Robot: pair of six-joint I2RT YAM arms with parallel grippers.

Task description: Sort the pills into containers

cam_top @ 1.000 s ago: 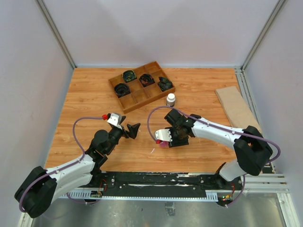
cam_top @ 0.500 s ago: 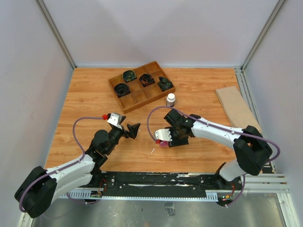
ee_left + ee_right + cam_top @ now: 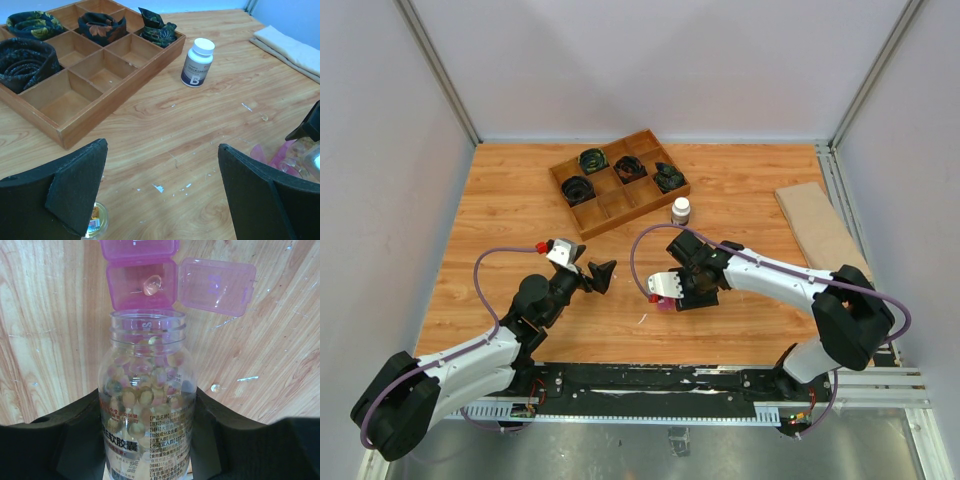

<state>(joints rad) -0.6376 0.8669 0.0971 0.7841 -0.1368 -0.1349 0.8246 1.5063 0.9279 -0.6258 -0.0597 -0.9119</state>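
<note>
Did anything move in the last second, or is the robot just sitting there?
Nothing visibly changed. The right end effector stays shut on the clear pill bottle, its mouth at the open pink compartment. The left end effector remains open, holding nothing.

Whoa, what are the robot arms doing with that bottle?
The right pincer holds a clear bottle of pills, its mouth at the pink box. One compartment has its lid open, and one pill lies inside. What looks like another pill sits loose on the table. The left pincer hangs open, holding nothing.
</note>
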